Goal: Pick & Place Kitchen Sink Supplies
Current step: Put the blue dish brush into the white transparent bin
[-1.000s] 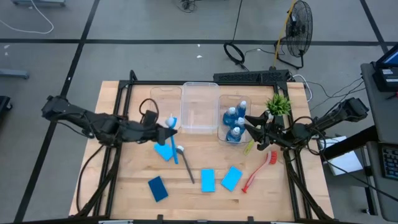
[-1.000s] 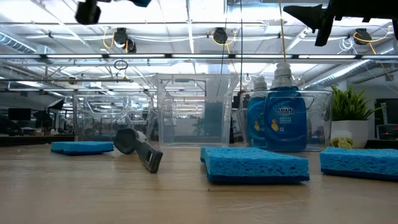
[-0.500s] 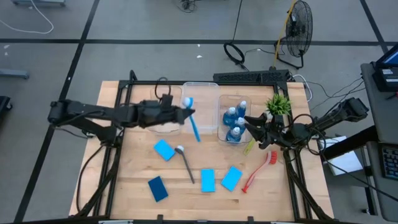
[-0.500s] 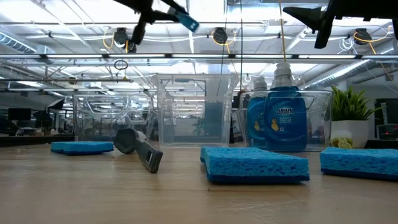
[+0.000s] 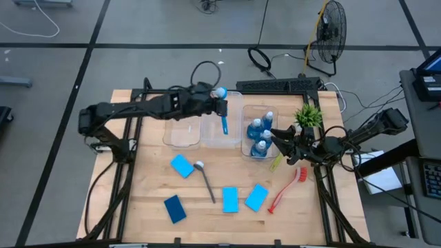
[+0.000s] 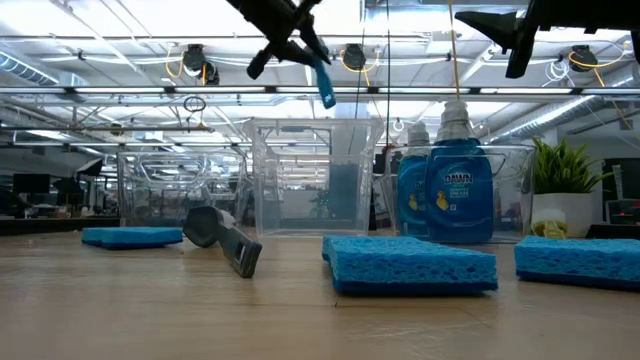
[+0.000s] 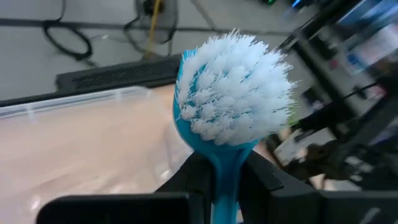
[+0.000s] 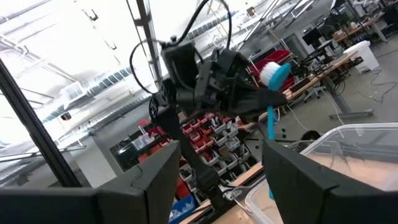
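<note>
Nearest the front edge of the desk lay four flat sponges, with a grey brush among them and a red brush toward the right edge. Farther back, the right gripper hung with jaws apart beside the bin of blue bottles. The left gripper was clamped on the blue brush, which hung handle-down above the middle clear bin near the back edge.

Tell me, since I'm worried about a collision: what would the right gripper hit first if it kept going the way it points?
Probably the left gripper or the blue brush it holds, ahead of the open right gripper; it would pass above the bottles.
</note>
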Controlling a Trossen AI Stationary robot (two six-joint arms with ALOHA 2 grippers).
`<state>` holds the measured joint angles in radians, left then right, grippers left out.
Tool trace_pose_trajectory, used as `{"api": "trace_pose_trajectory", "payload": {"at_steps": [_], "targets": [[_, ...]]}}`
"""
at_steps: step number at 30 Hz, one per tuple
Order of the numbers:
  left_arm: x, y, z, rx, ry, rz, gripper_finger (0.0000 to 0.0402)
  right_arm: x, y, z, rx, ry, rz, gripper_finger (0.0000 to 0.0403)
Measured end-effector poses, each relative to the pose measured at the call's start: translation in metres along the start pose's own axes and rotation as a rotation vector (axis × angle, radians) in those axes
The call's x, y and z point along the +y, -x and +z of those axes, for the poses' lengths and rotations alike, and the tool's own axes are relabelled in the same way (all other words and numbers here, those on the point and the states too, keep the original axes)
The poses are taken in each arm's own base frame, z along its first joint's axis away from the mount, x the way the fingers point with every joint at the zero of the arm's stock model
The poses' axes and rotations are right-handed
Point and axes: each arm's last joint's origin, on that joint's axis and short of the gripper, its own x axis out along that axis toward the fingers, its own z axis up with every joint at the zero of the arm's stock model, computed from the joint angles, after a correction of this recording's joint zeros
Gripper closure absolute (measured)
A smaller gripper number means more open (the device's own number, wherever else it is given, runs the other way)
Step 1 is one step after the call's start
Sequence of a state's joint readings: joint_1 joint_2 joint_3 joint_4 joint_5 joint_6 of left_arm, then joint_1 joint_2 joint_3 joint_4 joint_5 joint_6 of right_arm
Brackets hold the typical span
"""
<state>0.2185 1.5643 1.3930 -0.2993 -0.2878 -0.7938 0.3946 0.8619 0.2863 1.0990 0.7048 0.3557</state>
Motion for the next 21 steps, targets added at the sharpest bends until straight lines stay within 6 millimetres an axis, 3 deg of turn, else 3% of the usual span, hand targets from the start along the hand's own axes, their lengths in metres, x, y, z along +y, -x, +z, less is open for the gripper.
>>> {"api": "trace_pose_trajectory", "payload": {"at_steps": [7, 21], "targets": [[0.005, -0.022, 0.002, 0.069, -0.019, 0.106, 0.0353, -0.001, 0.000, -0.002, 0.020, 0.019, -0.008, 0.0188], [0.034, -0.076, -0.017, 0.163, -0.055, 0.207, 0.0353, -0.001, 0.000, -0.002, 0.020, 0.019, -0.007, 0.0189]]}}
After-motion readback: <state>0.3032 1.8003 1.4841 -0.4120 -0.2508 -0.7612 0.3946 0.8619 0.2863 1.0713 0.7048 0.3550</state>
